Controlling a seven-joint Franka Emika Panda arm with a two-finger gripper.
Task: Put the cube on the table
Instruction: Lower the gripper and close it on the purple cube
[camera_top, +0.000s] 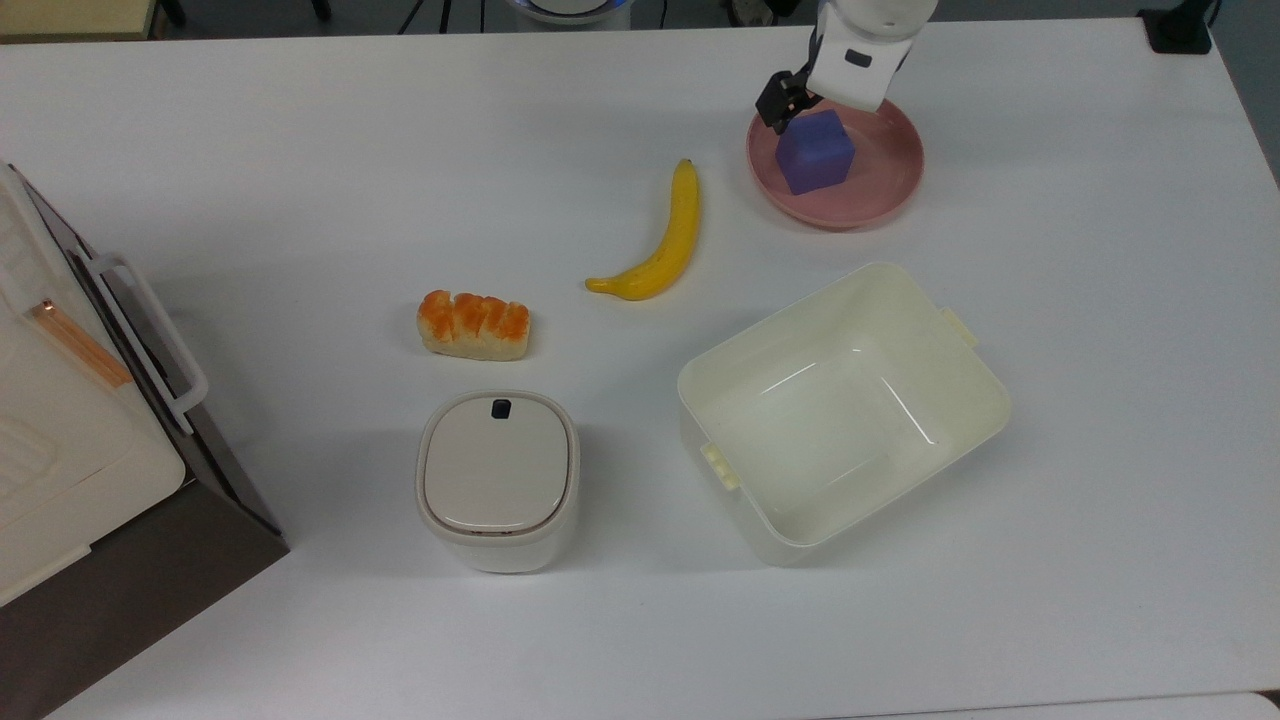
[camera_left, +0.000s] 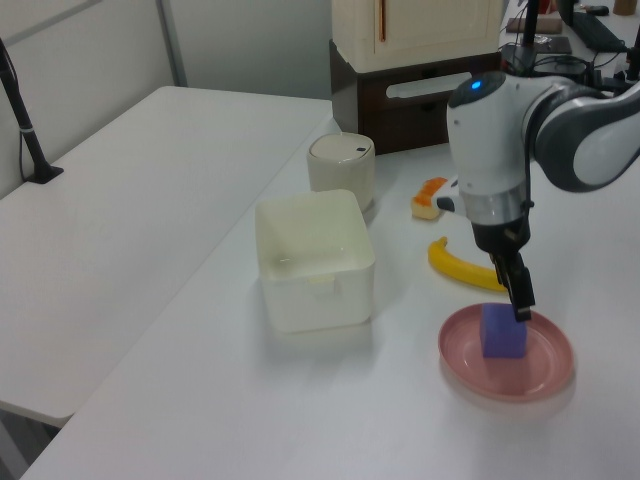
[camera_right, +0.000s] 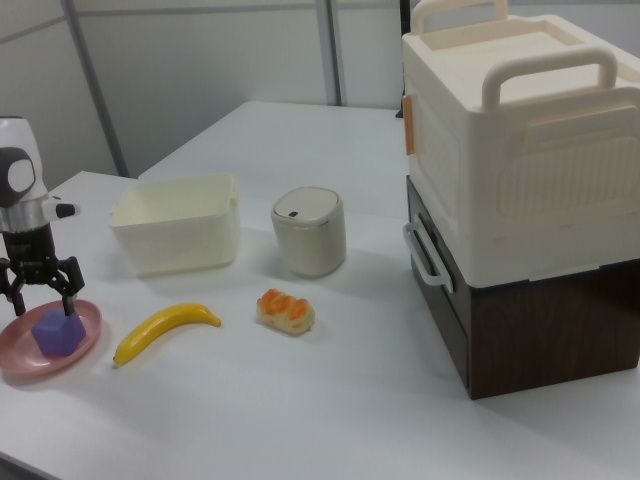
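A: Top view, near to far. Lower left of the frame we get the lidded bin, lower right the cream tub, both sitting on the bench.

B: Mid frame we have the bread roll and the banana. Both are well apart from the target, so we judge they won't interfere.

A: Upper right: the cube sits inside the pink plate, flat on it, not lifted.

B: The gripper hangs directly over it. In the right view its fingers are spread wide, one on each side of the cube's top, nothing held.

A: Touching the cube?

B: We can't tell. Left view puts the tips at the cube's upper edge.

A: We read the wide spread as set to straddle the block. Step is pre-grasp; the cube is not yet on the bench.

B: Bare bench just beside the plate looks like a fine drop spot.
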